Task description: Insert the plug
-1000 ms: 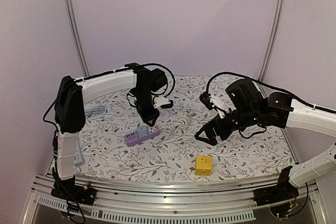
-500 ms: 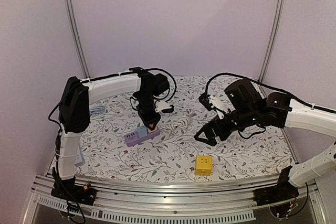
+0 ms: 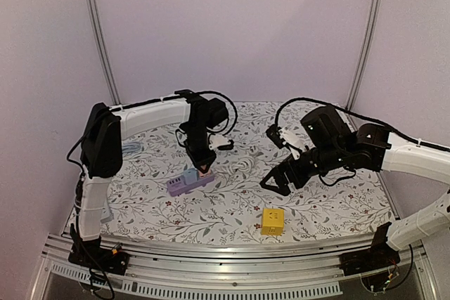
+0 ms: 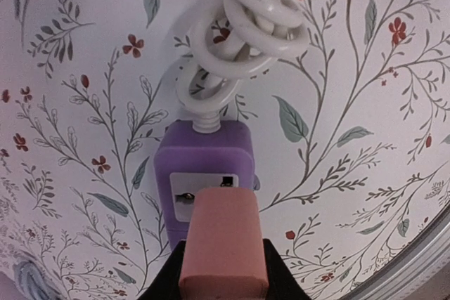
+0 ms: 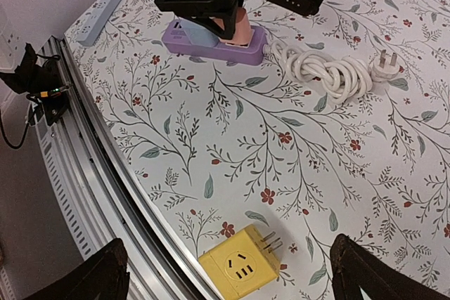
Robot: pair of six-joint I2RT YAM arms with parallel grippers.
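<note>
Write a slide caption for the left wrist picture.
Left pincer holding a pink plug at a purple power strip with coiled white cord.

The counter [image 5: 330, 166] is covered in matt printed cloth, the purple power strip [image 4: 204, 163] and pink plug [image 4: 221, 244] look like smooth matt plastic, the white cord [image 4: 246, 26] is glossy, and the front rail [image 5: 105, 159] is ribbed bare metal.

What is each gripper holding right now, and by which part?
The left gripper grips the pink plug by its two opposite sides, above the purple power strip. The right gripper is open and holds nothing.
</note>
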